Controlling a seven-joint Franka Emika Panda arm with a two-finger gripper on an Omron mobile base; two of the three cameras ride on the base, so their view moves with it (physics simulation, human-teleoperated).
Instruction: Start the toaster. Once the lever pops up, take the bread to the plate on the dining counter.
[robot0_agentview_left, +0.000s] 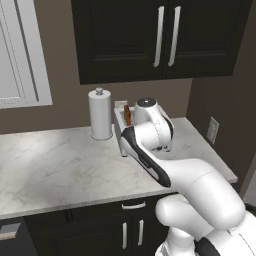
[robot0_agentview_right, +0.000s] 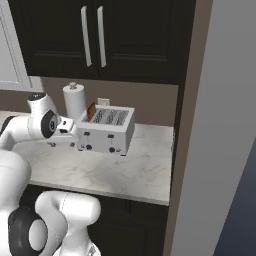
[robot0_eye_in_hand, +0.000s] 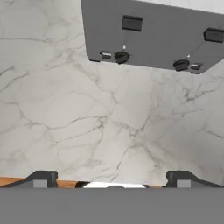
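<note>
Now gripper (robot0_eye_in_hand: 111, 177) spread, empty, near toaster (robot0_agentview_right: 106, 131) front; bread (robot0_agentview_right: 91, 111) upright in end slot.

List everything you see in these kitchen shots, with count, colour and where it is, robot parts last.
toaster: one, silver-white, on the counter by the back wall
bread: one slice, orange-brown, standing in the toaster's leftmost slot
paper-towel roll: one, white, left of the toaster
counter: one, white marble, over dark cabinets
upper cabinets: dark, silver handles, above the toaster
wall outlets: two, pale, right side wall and back wall behind the toaster
gripper: one, dark fingertips, open, in front of the toaster
</note>
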